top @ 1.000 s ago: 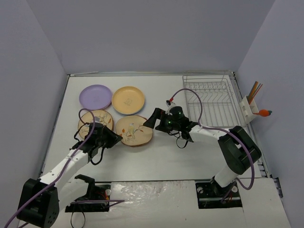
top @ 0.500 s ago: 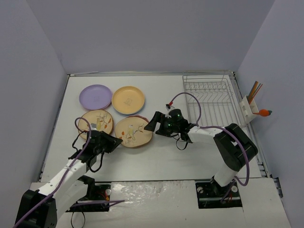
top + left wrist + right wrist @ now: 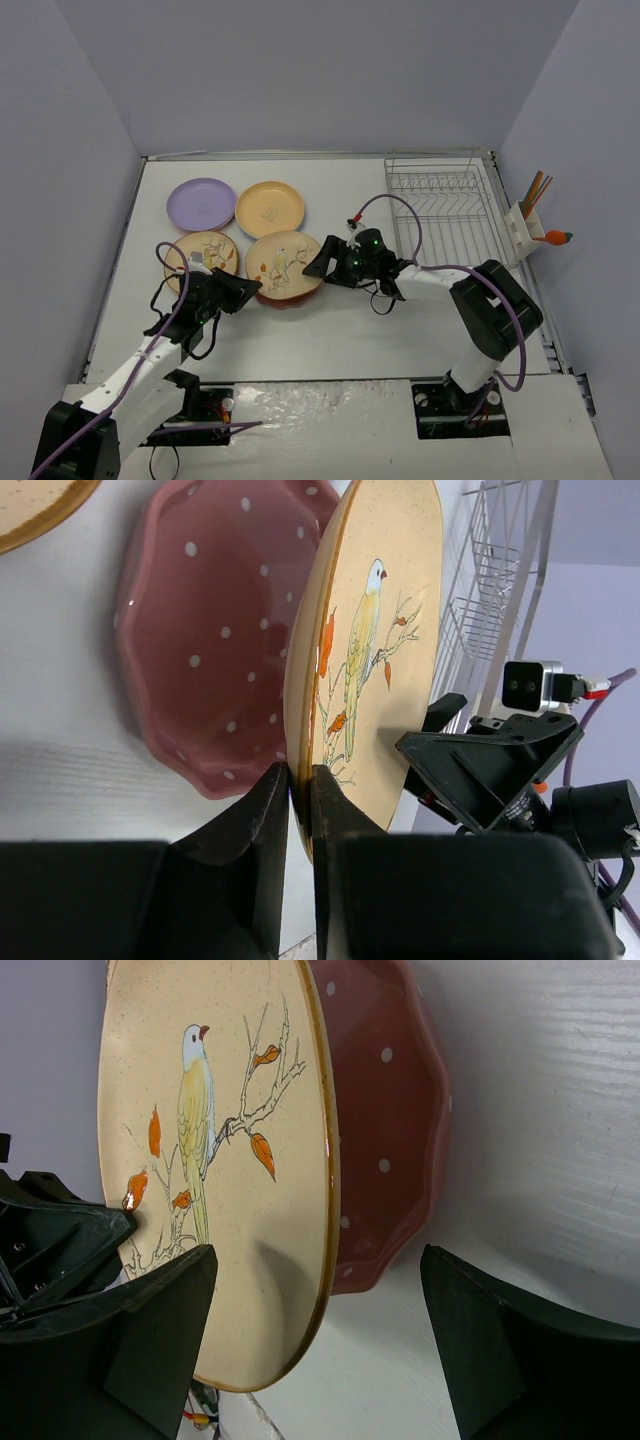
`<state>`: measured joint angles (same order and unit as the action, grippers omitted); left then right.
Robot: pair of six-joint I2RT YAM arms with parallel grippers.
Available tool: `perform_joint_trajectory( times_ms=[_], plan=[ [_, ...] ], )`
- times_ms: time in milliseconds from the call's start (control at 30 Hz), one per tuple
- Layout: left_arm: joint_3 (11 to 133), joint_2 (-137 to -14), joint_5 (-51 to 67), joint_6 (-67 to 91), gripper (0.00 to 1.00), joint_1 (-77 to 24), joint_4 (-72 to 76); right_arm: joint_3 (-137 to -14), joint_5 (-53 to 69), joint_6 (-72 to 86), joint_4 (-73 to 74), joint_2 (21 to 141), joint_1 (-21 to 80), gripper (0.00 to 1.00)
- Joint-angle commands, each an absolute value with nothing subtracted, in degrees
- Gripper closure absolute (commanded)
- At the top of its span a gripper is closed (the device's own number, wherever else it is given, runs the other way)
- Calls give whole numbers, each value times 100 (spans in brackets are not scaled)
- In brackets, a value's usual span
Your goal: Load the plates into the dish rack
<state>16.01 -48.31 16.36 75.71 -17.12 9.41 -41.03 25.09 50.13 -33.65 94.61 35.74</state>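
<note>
My left gripper is shut on the near-left rim of a tan bird-print plate and holds it tilted up off a pink white-dotted plate. In the left wrist view the jaws pinch the tan plate's edge, with the pink plate behind it. My right gripper is open at the tan plate's right edge. In the right wrist view that plate's rim lies between the open fingers, with the pink plate underneath. The dish rack stands at the back right with no plates in it.
A lilac plate, a yellow-orange plate and a second tan bird plate lie flat at the back left. A white caddy with utensils hangs on the rack's right side. Walls enclose the table.
My left gripper has stayed shut on the tan plate's rim and tilted it up, baring the pink plate under it. My right gripper has stayed at the plate's right edge.
</note>
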Motion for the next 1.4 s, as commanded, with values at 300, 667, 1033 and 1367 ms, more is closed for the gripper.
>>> perform_joint_trajectory(
  times_ms=[300,667,1033,1367],
  plan=[
    [2013,-4808,2239,7761,100,-1679,2762,-4405,2872,5388,-4373,9132,3520,51],
    [2318,-4925,2385,7287,100,-1679,2248,-3989,2451,5192,-4632,8186,3215,100],
    [4241,-5101,1855,5063,14,-1670,-1171,-4986,2331,3819,-2682,7223,2545,100],
    [6055,-5523,-70,2913,3,-1665,-3664,-7203,776,702,327,6843,1135,100]
  ],
)
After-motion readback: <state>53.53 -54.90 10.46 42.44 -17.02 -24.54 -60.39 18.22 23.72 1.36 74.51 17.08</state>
